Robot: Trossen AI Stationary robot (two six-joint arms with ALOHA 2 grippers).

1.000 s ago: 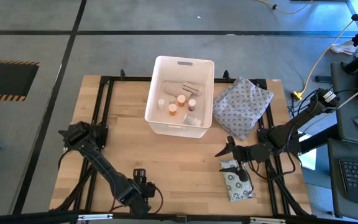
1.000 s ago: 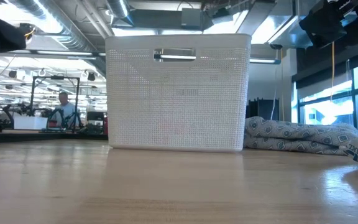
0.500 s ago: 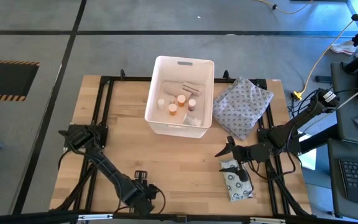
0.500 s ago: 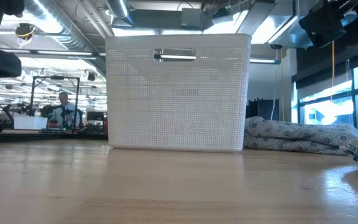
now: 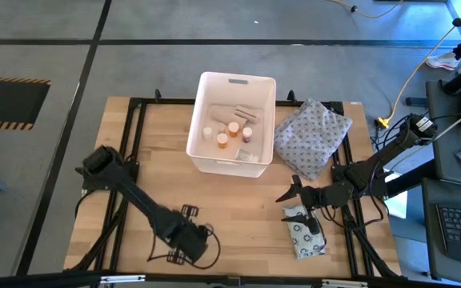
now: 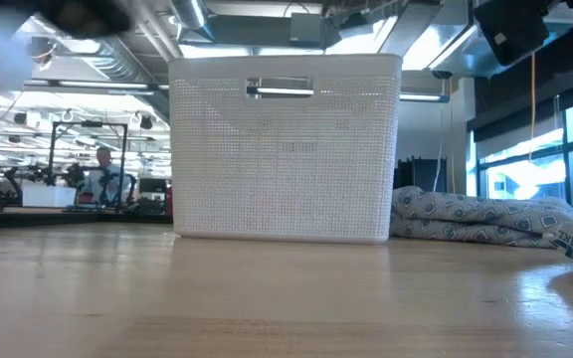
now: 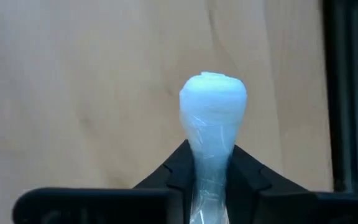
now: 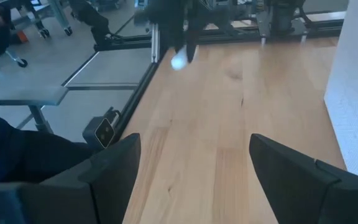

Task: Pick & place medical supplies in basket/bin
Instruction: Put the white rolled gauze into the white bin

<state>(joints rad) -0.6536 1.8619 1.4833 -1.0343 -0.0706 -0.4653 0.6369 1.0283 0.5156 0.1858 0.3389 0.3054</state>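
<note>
On the left, we see the left gripper (image 5: 194, 240) above the table's near edge, fingers clenched on a small pale-blue plastic-wrapped item (image 7: 212, 118). At centre stands the white rectangular plastic tub (image 5: 201, 158), with orange-capped pill bottles (image 5: 234, 127) inside. Just right of it lies the grey dotted cloth bundle (image 5: 310, 136). The right gripper (image 5: 290, 190) hovers over the flat grey ring-printed packet (image 5: 306, 236), fingers spread, holding nothing.

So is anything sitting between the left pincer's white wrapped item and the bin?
Nothing visible. The left pincer holds the white wrapped item near the table's front edge, and only bare wood lies between it and the white bin. The grey dotted bundle sits off to the bin's right.
</note>
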